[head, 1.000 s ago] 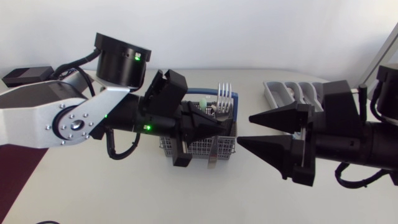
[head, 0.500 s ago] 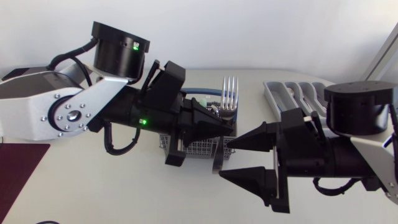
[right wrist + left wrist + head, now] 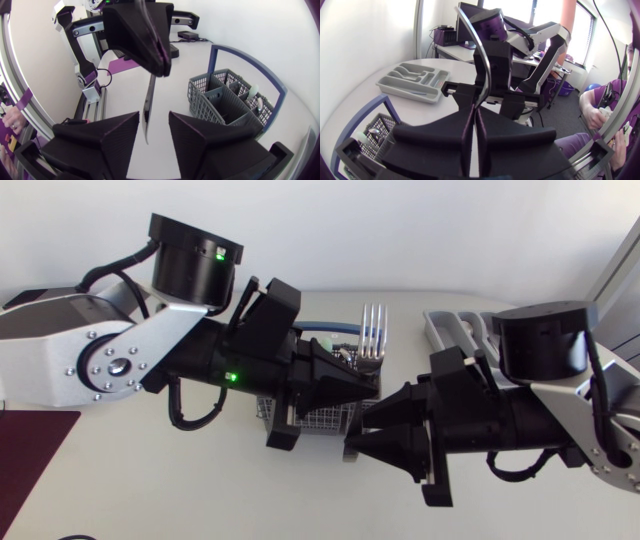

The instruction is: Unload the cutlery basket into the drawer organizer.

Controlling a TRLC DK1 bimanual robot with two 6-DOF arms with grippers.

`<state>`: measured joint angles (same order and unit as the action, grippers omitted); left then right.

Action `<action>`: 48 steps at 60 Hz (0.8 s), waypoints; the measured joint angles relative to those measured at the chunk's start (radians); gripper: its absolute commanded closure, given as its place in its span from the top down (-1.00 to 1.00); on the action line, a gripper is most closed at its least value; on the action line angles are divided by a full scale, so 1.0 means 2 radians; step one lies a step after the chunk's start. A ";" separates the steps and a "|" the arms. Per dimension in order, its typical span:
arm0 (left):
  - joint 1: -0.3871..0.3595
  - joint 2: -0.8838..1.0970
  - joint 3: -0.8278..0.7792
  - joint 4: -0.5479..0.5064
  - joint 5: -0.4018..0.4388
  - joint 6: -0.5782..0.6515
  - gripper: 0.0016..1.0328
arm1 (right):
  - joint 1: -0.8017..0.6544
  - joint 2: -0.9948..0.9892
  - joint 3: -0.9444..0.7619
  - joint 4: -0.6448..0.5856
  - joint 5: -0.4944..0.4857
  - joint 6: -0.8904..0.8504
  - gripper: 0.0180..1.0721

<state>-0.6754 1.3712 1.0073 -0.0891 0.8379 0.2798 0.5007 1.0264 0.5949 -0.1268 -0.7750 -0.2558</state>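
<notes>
Two pincers meet over the counter (image 3: 150, 480). Your L pincer (image 3: 372, 385) is clenched on a fork (image 3: 372, 330), tines up, beside the basket (image 3: 225, 97). Its handle hangs btwn the fingers of your R pincer (image 3: 152, 122), which is released, w/ gaps both sides. The organizer (image 3: 445, 330) sits near, partly behind your R arm.

Head view looks down, left arm (image 3: 100, 370) at nine o'clock, right arm (image 3: 600, 415) at three; close wrist views face each other, sharing the basket (image 3: 220, 102).

no readable text, no legible labels, numbers or signs in any view
</notes>
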 measured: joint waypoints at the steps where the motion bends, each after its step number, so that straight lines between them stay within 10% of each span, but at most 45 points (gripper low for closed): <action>1: 0.000 0.000 0.000 0.000 0.001 0.000 -0.94 | 0.000 0.001 0.001 0.000 -0.002 0.000 -0.55; 18: 0.000 0.000 0.000 0.000 0.005 0.000 -0.90 | -0.002 0.014 0.009 0.002 -0.033 0.000 -0.81; 33: 0.004 0.001 0.000 0.002 0.009 0.000 0.78 | -0.012 0.013 0.009 0.002 -0.033 0.000 -0.85; 48: 0.007 0.001 0.001 -0.007 0.003 0.000 0.87 | -0.048 -0.011 0.009 0.002 -0.029 0.001 -0.86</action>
<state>-0.6621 1.3724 1.0088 -0.1036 0.8436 0.2794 0.4049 1.0039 0.6121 -0.1234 -0.8337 -0.2546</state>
